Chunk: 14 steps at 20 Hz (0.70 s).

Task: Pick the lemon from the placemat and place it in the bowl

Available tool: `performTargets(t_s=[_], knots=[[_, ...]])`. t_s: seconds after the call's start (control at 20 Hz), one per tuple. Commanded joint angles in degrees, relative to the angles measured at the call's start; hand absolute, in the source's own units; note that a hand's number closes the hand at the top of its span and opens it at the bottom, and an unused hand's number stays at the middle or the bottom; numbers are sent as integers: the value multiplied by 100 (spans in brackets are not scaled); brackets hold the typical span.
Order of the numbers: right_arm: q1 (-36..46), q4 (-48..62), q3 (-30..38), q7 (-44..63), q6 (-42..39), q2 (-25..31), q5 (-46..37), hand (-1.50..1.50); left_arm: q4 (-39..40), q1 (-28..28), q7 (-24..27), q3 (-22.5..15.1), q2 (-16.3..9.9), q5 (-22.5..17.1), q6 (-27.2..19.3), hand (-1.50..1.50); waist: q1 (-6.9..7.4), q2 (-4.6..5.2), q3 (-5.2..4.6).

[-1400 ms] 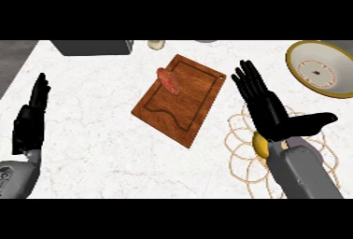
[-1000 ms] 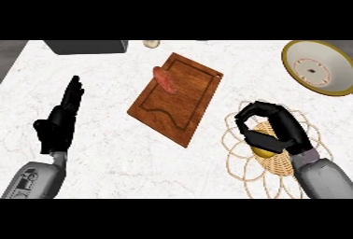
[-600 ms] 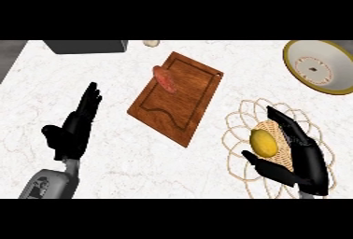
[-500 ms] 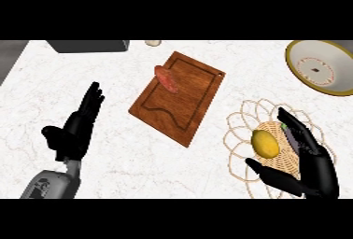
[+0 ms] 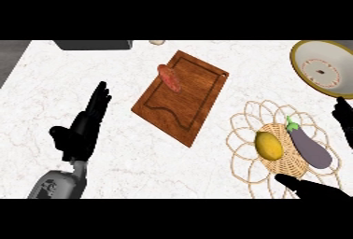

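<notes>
A yellow lemon (image 5: pixel 269 144) lies on the woven placemat (image 5: pixel 243 140) at the lower right, right beside a purple eggplant (image 5: pixel 310 147). The cream bowl (image 5: pixel 324 68) with a yellow rim stands at the upper right edge, with nothing in it. My right hand (image 5: pixel 310 189) is open at the lower right corner: its thumb pokes in below the mat and its fingertips (image 5: pixel 342 117) show at the right edge, clear of the lemon. My left hand (image 5: pixel 82 128) rests open at the left, fingers up.
A wooden cutting board (image 5: pixel 183 95) lies in the middle with a reddish sausage-like piece (image 5: pixel 169 78) on its upper left corner. A dark grey box (image 5: pixel 93 44) and a small beige item (image 5: pixel 157 42) sit at the far edge.
My right hand has spread and drawn back toward the lower right, off the lemon; the eggplant beside it now shows. The left hand has hardly moved.
</notes>
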<state>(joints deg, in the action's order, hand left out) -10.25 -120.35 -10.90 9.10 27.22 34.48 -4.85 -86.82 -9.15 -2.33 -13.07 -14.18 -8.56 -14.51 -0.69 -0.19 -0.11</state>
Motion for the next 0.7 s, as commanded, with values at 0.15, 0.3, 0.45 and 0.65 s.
performTargets(t_s=[0.15,0.3,0.45,0.65], knots=[[237,-437,142,2036,-751,594,31,-150,-243,119,-136,-46,105,24,100,0,79,14,3],[735,47,-25,2518,-1166,613,226,-150,27,-275,-172,38,164,174,7,0,100,35,5],[805,-7,157,2930,-1586,745,419,-150,-163,215,33,-91,241,250,58,0,99,19,8],[1209,796,-206,2890,-1784,248,118,-150,109,-3,126,236,194,199,236,0,112,30,10]])
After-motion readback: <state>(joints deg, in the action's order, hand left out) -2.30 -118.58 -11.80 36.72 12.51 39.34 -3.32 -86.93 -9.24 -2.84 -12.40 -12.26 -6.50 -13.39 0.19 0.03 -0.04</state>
